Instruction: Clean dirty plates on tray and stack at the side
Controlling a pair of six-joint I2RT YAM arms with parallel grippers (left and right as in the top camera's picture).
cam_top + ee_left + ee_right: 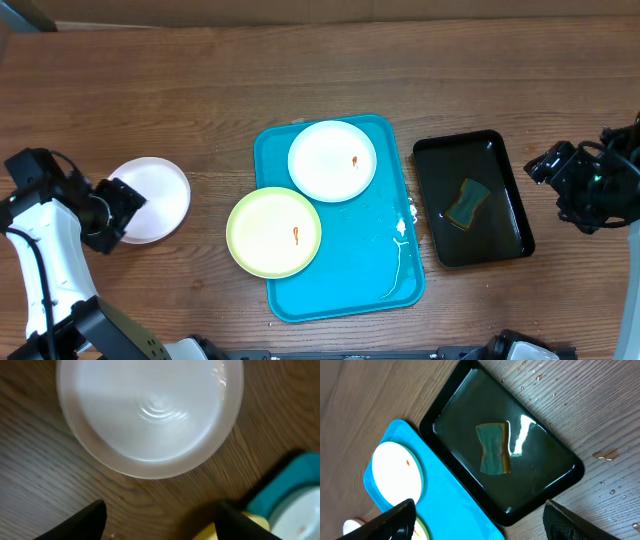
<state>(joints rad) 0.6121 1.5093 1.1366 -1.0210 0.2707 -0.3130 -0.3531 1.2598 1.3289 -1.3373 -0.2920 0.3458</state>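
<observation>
At the bench's left edge: one white plate (152, 198), just beside the left hand (118, 208).
Left hand: fingers apart, holding nothing.
Blue tray (360, 250): mid-bench, carrying a second white plate (332, 160) and a yellow plate (273, 232) that overhangs its left rim; both are smeared.
Right hand (548, 165): wide open, empty, by the right edge.
Sponge (467, 202): in the black tray (460, 138), lying aslant, toward mid-bench from the right hand, which is much the nearer.

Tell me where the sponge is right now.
In the overhead view, the sponge lies inside the black tray, right of the blue tray.
</observation>
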